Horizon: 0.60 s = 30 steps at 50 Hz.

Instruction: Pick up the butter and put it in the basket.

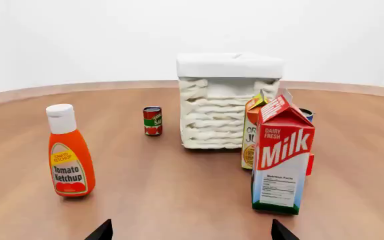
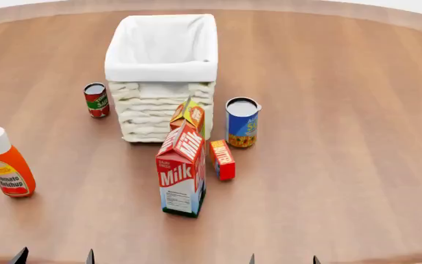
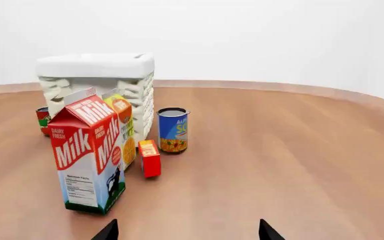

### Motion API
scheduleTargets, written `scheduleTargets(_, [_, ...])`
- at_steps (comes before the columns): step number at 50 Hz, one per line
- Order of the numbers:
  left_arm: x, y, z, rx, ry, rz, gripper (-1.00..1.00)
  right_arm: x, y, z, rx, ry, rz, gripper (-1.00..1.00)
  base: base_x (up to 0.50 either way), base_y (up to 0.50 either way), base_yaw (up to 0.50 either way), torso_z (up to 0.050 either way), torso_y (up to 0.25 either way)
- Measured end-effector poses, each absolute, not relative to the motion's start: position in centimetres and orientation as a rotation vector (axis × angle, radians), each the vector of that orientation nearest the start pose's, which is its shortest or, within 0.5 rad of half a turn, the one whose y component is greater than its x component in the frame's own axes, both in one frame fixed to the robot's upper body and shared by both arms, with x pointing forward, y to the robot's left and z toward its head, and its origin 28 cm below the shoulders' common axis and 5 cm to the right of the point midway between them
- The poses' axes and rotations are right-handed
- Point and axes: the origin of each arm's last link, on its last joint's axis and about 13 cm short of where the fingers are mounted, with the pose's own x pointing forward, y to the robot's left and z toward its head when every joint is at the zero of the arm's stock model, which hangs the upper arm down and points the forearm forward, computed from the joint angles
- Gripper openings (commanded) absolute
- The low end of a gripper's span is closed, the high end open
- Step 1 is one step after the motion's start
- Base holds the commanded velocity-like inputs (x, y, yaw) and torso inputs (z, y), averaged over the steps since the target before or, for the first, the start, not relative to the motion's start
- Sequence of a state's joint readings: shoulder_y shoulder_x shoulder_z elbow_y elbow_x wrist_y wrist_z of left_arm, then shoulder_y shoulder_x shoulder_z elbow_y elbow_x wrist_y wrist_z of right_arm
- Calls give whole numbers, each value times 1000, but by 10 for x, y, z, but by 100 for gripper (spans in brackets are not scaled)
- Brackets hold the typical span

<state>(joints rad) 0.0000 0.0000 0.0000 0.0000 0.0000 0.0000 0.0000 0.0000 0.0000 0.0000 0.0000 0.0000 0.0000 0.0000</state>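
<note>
The butter (image 2: pixel 223 159) is a small red-orange box standing on edge on the table, just right of the milk carton (image 2: pixel 181 170) and in front of the blue can (image 2: pixel 241 122). The right wrist view shows the butter (image 3: pixel 150 158) beside the milk carton (image 3: pixel 88 152); in the left wrist view only a red sliver of the butter (image 1: pixel 310 164) peeks from behind the milk carton (image 1: pixel 282 156). The cream woven basket (image 2: pixel 161 77) with white liner stands behind them. My left gripper (image 2: pixel 54 256) and right gripper (image 2: pixel 283 259) hover open at the near table edge, well short of the butter, holding nothing.
An orange-yellow gabled carton (image 2: pixel 189 116) leans between the milk carton and basket. A ketchup bottle (image 2: pixel 9 163) stands at the left, and a small red-green can (image 2: pixel 96 99) left of the basket. The round wooden table (image 2: pixel 357 126) has bare surface to the right.
</note>
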Motion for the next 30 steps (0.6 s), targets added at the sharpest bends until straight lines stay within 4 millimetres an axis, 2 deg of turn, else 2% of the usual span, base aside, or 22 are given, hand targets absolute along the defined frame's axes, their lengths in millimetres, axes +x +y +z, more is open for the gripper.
scheduleTargets(30, [205,210,34,-89,-68,-40,100,207,-99,12,12,10,-36,100,0,0,0,0,0])
